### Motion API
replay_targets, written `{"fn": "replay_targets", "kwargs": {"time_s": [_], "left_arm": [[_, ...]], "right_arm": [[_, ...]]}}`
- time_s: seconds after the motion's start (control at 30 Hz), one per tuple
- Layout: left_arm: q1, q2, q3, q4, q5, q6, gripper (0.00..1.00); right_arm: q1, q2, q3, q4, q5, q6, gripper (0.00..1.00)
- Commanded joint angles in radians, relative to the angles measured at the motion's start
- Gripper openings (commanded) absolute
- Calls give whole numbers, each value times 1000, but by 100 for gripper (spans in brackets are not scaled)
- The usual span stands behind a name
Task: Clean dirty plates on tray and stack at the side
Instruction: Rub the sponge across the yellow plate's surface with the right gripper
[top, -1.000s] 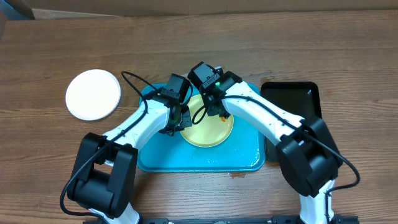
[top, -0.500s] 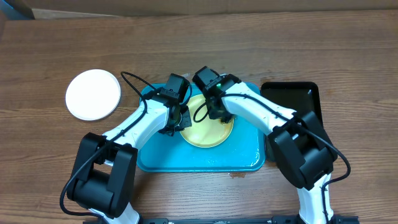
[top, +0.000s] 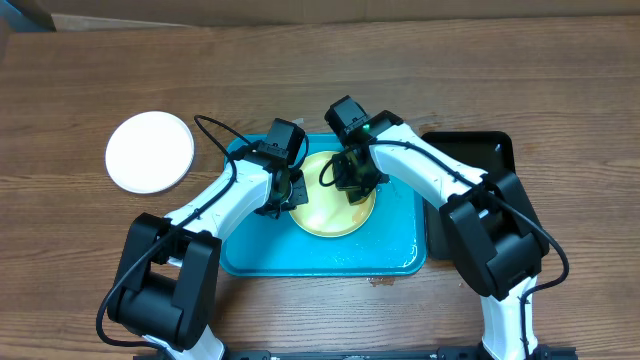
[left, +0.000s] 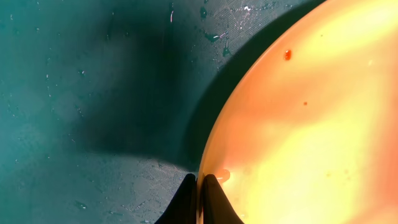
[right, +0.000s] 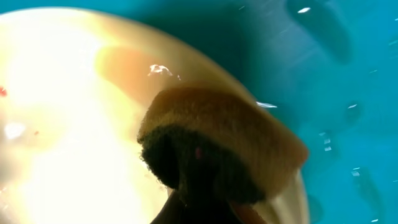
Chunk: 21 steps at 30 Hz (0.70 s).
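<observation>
**Both grippers closed**

My white left arm (top: 215, 205) and white right arm (top: 430, 175) reach inward, wrists near each other, pointing down. My left gripper (left: 199, 182) pinches the rim of a pale yellow round plate (left: 298, 124). My right gripper (right: 199, 200) clamps a brown dark-bottomed sponge (right: 217, 143).

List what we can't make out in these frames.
- Overhead: the fingertips of the left gripper and right gripper are hidden under their own wrists, and the arms cover part of the yellow-green plate.
- Overhead: the white plate is seen straight down, so whether it is one plate or a stack cannot be told.
- Left wrist: the plate is cut off by the right and bottom edges, and glare washes out its surface.
- Right wrist: blurred, and the sponge hides the fingers.
</observation>
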Motion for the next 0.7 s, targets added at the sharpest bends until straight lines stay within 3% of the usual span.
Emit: {"fn": "replay_targets", "kwargs": {"time_s": [0.0,0.3,0.4,0.67], "left_arm": [[0,12,-8,-1,-10,21,4],[0,12,-8,-1,-10,21,4],[0,12,-8,-2,-10,21,5],[0,12,-8,-2,-10,28,5]], "right_arm": [[24,31,-18,-5,-54,10,4],[24,31,-14,16,-179,-2,4],[-5,15,31,15,-303,-105,4],[-143,-82,155,-87,-412,-192,4]]}}
